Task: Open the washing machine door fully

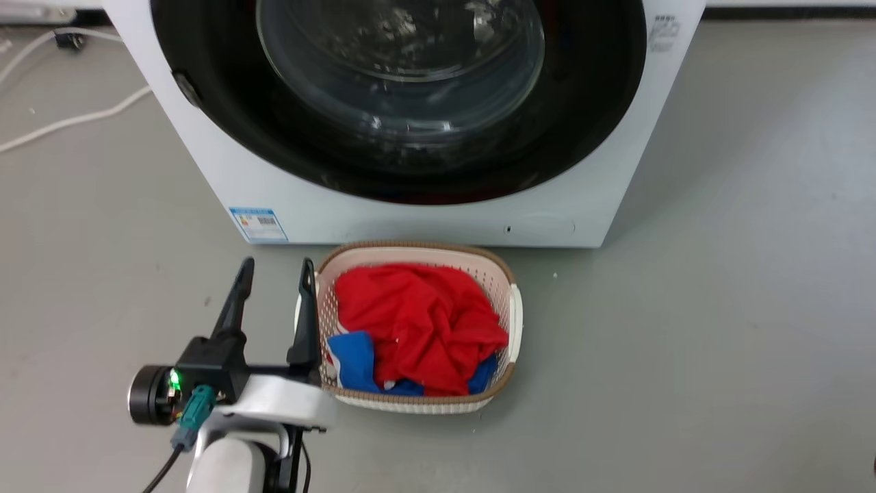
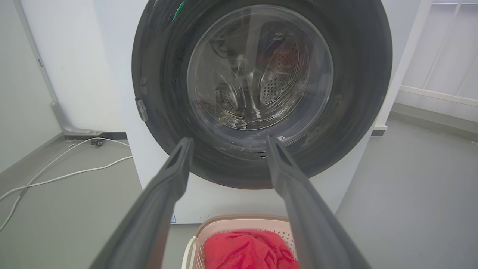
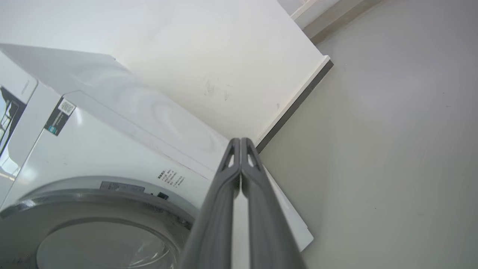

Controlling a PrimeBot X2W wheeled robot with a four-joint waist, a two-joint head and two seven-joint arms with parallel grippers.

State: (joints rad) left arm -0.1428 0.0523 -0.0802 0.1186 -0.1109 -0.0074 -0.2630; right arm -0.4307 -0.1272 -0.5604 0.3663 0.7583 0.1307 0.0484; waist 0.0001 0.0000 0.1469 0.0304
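The washing machine door [image 1: 226, 130] sits closed, well ahead of the left hand [image 1: 277, 267] — released, empty; right hand [image 3: 241, 141] clenched on nothing.

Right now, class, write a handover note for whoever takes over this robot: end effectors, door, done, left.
Left end effector: open, empty, aimed at the washing machine door, not touching.
Right end effector: shut, empty, apart from the door.
Door looks closed.
Laundry basket stands on the floor before it.
Done: nothing yet.
Left: catch the door's edge, swing it fully open.
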